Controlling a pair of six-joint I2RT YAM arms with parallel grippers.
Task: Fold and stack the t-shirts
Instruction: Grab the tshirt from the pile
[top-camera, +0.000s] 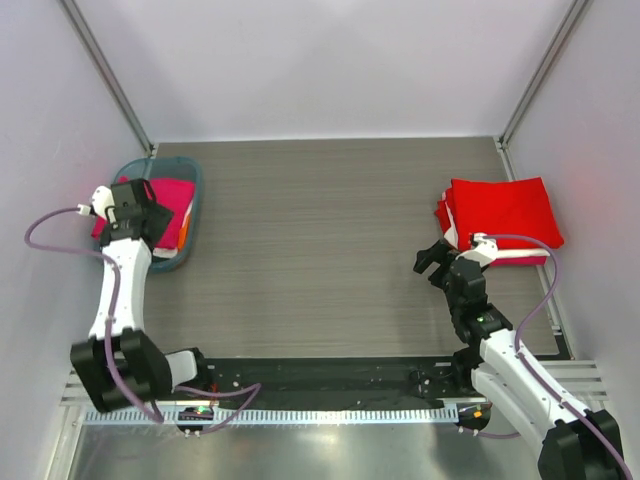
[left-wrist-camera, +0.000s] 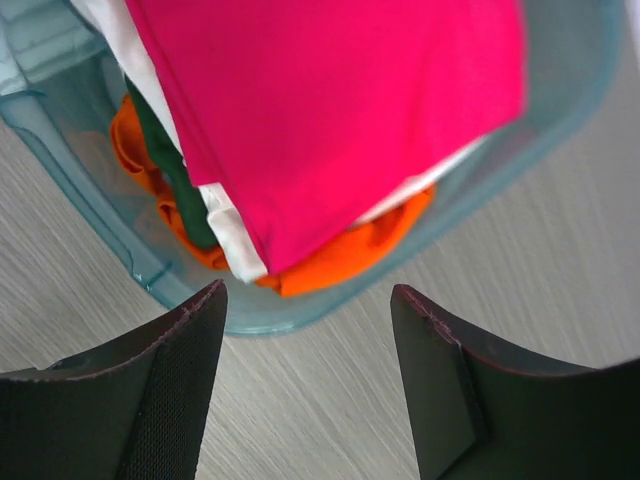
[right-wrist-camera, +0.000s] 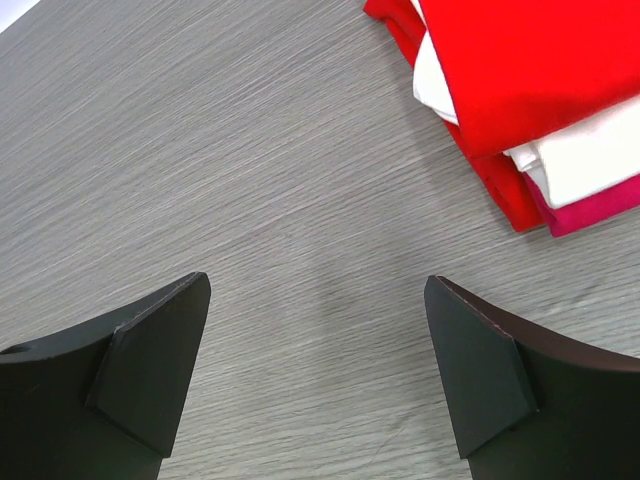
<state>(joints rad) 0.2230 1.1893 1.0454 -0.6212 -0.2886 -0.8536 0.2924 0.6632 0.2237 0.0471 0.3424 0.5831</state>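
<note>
A folded stack of t-shirts (top-camera: 500, 218) lies at the right of the table, bright red on top. In the right wrist view the stack (right-wrist-camera: 520, 70) shows red, white and magenta-pink layers. A magenta-pink t-shirt (left-wrist-camera: 330, 110) lies on top of the pile in the teal basket (top-camera: 190, 215), over white, orange and dark green cloth. My left gripper (left-wrist-camera: 308, 295) is open and empty, just above the basket's near rim; it also shows in the top view (top-camera: 150, 215). My right gripper (right-wrist-camera: 318, 285) is open and empty over bare table, left of the stack; it also shows in the top view (top-camera: 438, 260).
The teal basket (left-wrist-camera: 560, 110) stands at the table's far left against the left wall. White walls close in the table on three sides. The grey wood-grain table top (top-camera: 320, 250) stretches between basket and stack. A black strip and rail run along the near edge.
</note>
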